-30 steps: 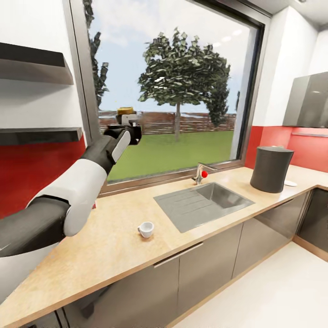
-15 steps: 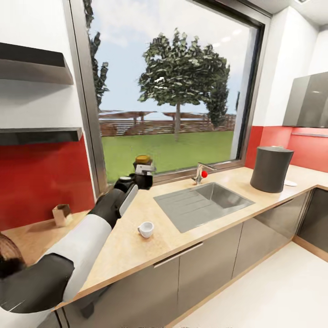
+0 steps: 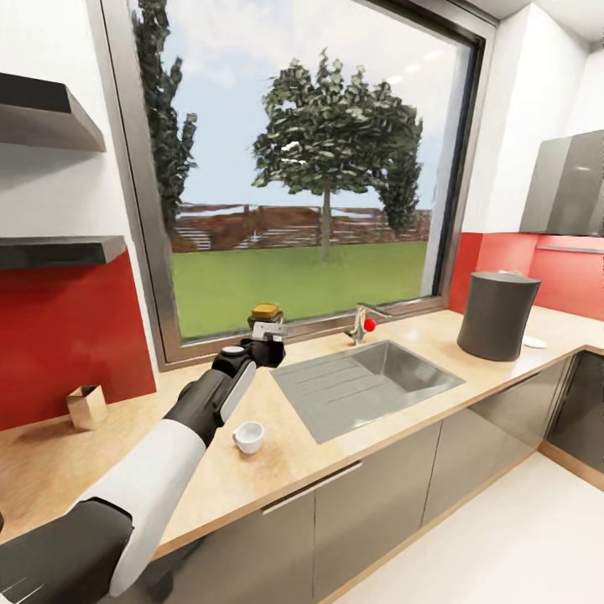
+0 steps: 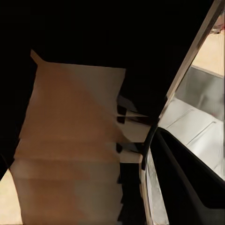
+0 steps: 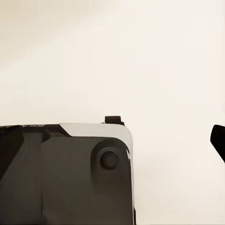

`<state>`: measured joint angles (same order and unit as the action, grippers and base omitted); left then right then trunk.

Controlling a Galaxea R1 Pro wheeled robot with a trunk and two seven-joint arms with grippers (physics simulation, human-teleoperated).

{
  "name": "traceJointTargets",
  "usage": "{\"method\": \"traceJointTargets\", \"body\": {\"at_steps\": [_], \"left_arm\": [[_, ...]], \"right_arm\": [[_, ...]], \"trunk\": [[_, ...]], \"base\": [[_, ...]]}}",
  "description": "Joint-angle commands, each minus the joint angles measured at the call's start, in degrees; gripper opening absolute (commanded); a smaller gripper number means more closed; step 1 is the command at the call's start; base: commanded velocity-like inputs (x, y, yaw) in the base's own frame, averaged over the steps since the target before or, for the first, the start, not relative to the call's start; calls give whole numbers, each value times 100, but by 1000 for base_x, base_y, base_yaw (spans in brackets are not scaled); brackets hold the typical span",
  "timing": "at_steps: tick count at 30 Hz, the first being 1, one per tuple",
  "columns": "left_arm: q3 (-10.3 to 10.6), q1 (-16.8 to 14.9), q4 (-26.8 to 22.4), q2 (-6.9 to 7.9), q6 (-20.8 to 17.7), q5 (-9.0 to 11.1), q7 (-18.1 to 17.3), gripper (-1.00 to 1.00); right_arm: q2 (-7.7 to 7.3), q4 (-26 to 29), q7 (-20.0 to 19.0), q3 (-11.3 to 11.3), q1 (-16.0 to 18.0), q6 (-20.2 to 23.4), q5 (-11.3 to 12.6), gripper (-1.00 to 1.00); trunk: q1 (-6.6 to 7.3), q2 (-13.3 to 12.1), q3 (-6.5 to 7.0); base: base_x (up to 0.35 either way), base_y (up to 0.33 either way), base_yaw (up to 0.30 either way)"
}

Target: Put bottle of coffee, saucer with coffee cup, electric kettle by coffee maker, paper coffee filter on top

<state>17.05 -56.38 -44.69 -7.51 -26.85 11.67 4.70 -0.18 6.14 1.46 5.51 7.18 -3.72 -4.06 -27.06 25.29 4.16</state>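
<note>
Bottle of coffee (image 3: 266, 317) lowered from shelf height

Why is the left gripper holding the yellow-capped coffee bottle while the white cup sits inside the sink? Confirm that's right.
Not quite. The head view shows the coffee cup standing on the countertop, left of the sink, not inside it. The left gripper does hold the bottle of coffee.
</note>
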Motion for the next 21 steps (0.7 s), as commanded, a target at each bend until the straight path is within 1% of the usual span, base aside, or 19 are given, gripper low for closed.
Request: {"method": "traceJointTargets", "body": {"at_steps": [1, 5, 9, 21], "left_arm": [[18, 19, -9, 0, -22, 44, 39, -100], [16, 73, -10, -9, 56, 41, 40, -100], [10, 95, 1, -12, 268, 45, 28, -100], [9, 110, 68, -13, 354, 38, 22, -100]], "right_arm": [[1, -7, 4, 46, 3, -22, -42, 100], [0, -8, 4, 46, 3, -23, -42, 100], [0, -8, 4, 46, 1, -23, -42, 100], [0, -8, 5, 46, 2, -24, -42, 100]], "trunk": [[-4, 4, -2], [-4, 4, -2], [-4, 4, -2], [-4, 4, -2]], "base": [[171, -228, -86], [120, -245, -182], [33, -264, -241], [8, -272, -257]]}}
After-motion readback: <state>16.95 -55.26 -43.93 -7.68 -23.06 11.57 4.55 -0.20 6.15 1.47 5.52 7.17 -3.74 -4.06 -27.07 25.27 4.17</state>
